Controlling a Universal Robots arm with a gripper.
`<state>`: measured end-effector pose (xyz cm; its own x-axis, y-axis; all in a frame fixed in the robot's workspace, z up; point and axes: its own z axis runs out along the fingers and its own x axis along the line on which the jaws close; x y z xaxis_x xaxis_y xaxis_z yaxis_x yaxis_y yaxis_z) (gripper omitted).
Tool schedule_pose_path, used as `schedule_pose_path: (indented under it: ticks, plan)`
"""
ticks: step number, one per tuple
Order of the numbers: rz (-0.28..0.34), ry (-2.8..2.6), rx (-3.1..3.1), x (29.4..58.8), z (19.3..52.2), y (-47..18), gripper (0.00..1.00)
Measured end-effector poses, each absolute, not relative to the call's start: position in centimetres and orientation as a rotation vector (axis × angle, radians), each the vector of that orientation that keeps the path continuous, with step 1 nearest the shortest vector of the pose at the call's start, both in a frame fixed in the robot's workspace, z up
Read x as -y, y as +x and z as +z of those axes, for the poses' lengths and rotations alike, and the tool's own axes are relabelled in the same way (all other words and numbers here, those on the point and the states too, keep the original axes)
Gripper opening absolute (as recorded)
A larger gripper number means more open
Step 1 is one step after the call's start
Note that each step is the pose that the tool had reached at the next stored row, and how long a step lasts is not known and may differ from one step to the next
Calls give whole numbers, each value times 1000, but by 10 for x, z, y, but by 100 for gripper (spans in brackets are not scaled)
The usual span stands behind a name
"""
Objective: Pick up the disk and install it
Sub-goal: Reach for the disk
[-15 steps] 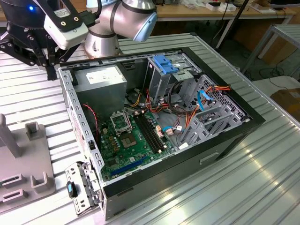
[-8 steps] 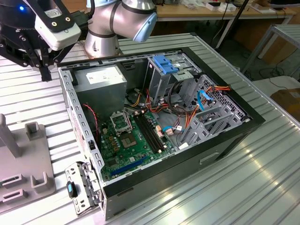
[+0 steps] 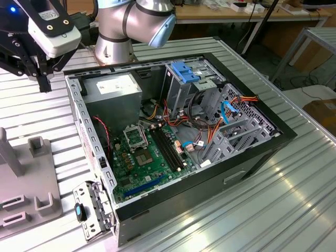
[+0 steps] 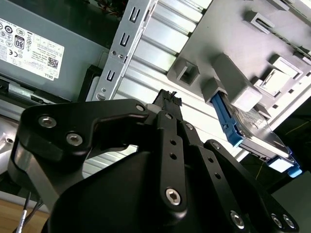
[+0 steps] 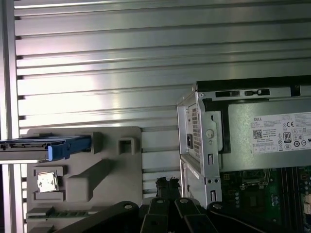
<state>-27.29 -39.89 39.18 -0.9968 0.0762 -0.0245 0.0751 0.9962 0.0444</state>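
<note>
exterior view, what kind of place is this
Probably a robotics lab or workshop: an opened computer case lies on an aluminium table, a robot arm is mounted beside it, and workbenches stand behind.

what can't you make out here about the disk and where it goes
- disk, first wrist view: the picture edge cuts off its left end; seen edge-on, so its label side is hidden
- disk, second wrist view: the grey holder covers one end
- grey holder, exterior view: cut off by that view's left edge
- computer case, exterior view: cables hide part of the drive bays
</note>
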Motion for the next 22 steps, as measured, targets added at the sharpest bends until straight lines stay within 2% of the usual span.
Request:
schedule_pose_path:
  ticks: [22]
  plan:
    - [68, 118, -3112, 399, 392, -294, 11]
